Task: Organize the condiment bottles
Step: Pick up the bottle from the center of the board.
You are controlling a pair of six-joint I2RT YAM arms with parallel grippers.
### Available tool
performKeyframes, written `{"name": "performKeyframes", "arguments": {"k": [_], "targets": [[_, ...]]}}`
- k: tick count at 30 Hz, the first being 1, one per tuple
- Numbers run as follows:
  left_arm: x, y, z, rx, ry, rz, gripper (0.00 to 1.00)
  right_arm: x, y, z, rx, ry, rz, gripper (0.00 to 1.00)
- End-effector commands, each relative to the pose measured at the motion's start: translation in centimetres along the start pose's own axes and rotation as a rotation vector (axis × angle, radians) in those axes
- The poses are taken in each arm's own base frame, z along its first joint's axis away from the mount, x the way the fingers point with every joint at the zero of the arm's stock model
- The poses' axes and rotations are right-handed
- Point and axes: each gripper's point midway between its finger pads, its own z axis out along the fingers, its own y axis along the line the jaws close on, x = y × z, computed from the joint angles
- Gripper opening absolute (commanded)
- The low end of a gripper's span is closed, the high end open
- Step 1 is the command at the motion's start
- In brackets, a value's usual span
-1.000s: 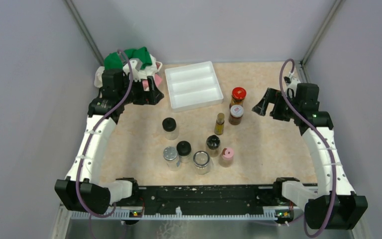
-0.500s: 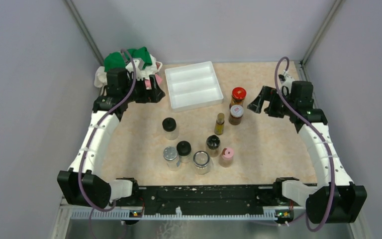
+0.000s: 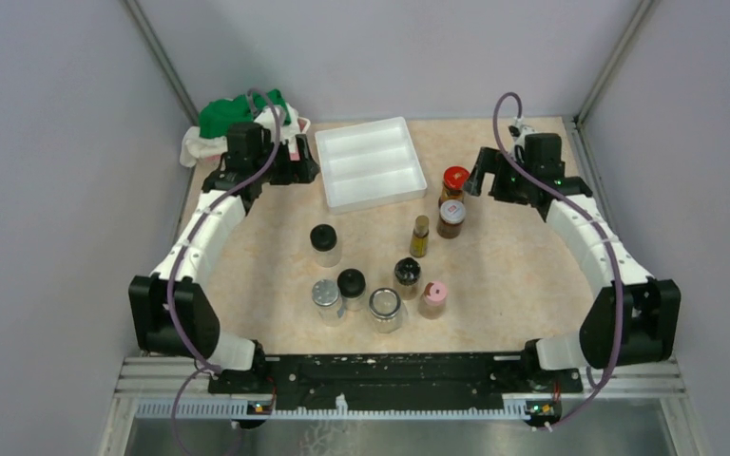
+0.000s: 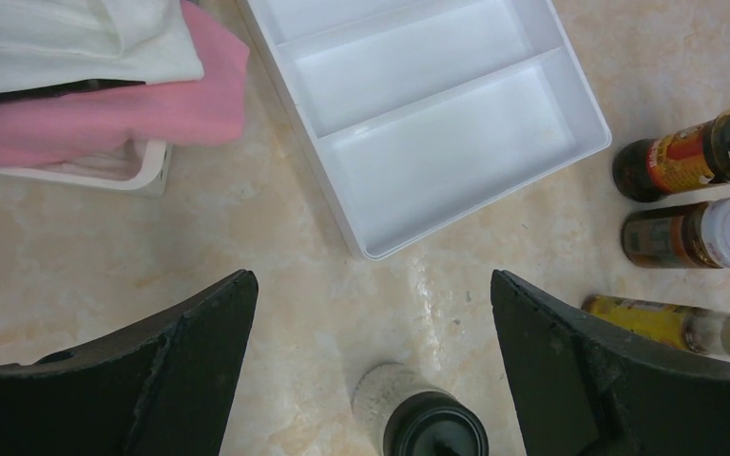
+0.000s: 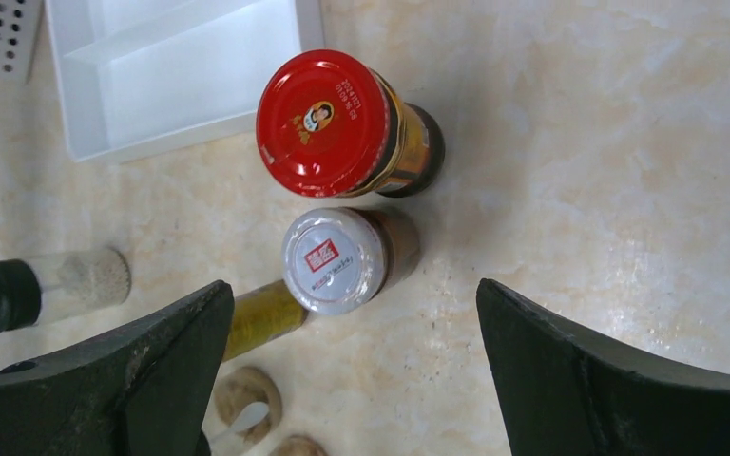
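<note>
Tray [image 4: 456, 161]: smooth white plastic, faint sheen. Table [image 4: 276, 237]: glossy marbled beige. Red-capped bottle [image 5: 328, 122]: shiny lid, glass body. Black-capped jar [image 5: 86, 278]: clear glass. Pink cloth [image 4: 105, 114]: soft, matt.

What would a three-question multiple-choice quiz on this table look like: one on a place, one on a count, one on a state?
1. Where is the red-capped bottle relative to the white tray?
A) inside it
B) on the table, just right of it
C) behind it, by the wall

2. How many condiment bottles stand on the table?
A) nine
B) five
C) twelve

3. The right tool is:
A) shut on a bottle
B) open, gripping nothing
C) out of sight

Answers:
1 B: it stands on the table off the tray's right corner.
2 A: nine caps can be counted in the top view.
3 B: its fingers stand wide apart above the bottles, touching none.
</note>
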Motion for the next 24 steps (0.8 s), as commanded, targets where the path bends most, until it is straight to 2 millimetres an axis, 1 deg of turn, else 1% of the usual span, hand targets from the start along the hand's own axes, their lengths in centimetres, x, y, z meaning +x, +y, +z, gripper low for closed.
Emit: {"name": "performKeyframes", "arguments": {"k": [1,5,7,8,9,10,12,15,17,22,24], "targets": [[-2.9,-1.0,2.3,0.034,-0.078,0.016,0.99,-2.4,-0.1,1.5,0.099,-0.050,-0.108,0.99],[-2.9,-2.8,4.8,0.158,-0.068,0.000,0.99,-1.9,-0.1,3.6,0.103,-0.023,-0.116,0.99],[-3.1,-3.5,5.9,0.176,-0.063,0.005,0.99,-1.7,-0.1,4.5,0.100,-0.015,-0.125,0.99],[-3.1,-4.3,6.5,0.183,-0.061,0.027,0.99,-1.6,-0.1,5.0,0.099,-0.009,-0.132,0.99],[-3.3,-4.5,6.9,0.175,-0.066,0.050,0.99,-1.6,-0.1,5.5,0.099,-0.005,-0.137,0.99],[-3.3,-5.2,7.4,0.178,-0.066,0.080,0.99,-1.6,-0.2,5.9,0.100,0.000,-0.142,0.99],[-3.6,-6.1,8.1,0.179,-0.062,0.104,0.99,-1.9,-0.2,6.8,0.095,0.002,-0.149,0.99],[-3.1,-6.7,9.0,0.190,-0.043,0.106,0.99,-2.4,0.2,8.0,0.077,-0.003,-0.156,0.99],[-2.7,-7.1,9.4,0.193,-0.031,0.112,0.99,-2.7,0.9,8.8,0.054,-0.005,-0.170,0.99],[-1.1,-7.7,10.6,0.181,0.006,0.149,0.99,-2.5,2.7,11.1,0.006,0.008,-0.212,0.99],[-0.5,-7.9,11.2,0.182,0.027,0.149,0.99,-2.4,3.0,11.9,0.000,0.012,-0.216,0.99]]}}
